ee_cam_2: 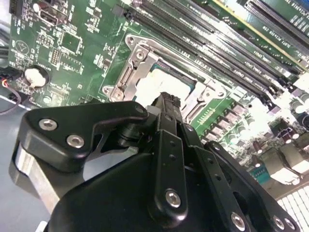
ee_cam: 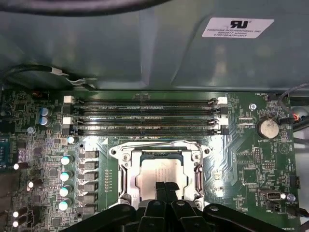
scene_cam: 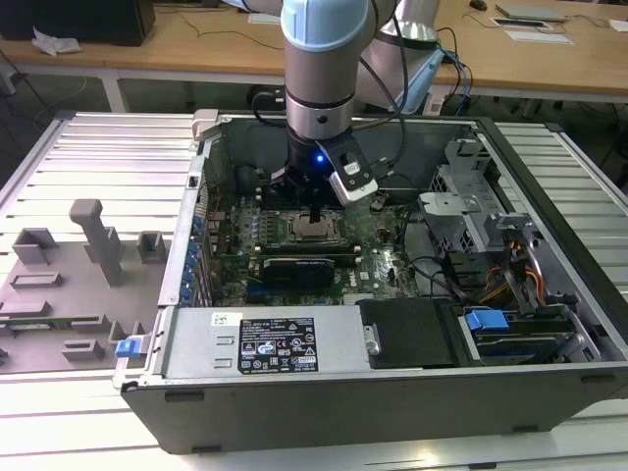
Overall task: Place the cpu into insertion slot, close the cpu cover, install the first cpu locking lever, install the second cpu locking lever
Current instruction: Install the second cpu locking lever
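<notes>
I see my gripper (ee_cam: pixel 161 186) with its thin black fingers pinched together, tips resting right above the cpu (ee_cam: pixel 157 175), whose smooth, pale metal top sits square inside the insertion slot (ee_cam: pixel 126 180) on the green motherboard (ee_cam: pixel 241 154). The cpu cover (ee_cam: pixel 155 146), a thin silver stamped frame, lies flat around the chip. In the exterior view, the arm (scene_cam: pixel 324 59) reaches straight down into the open grey computer case (scene_cam: pixel 294 392).
</notes>
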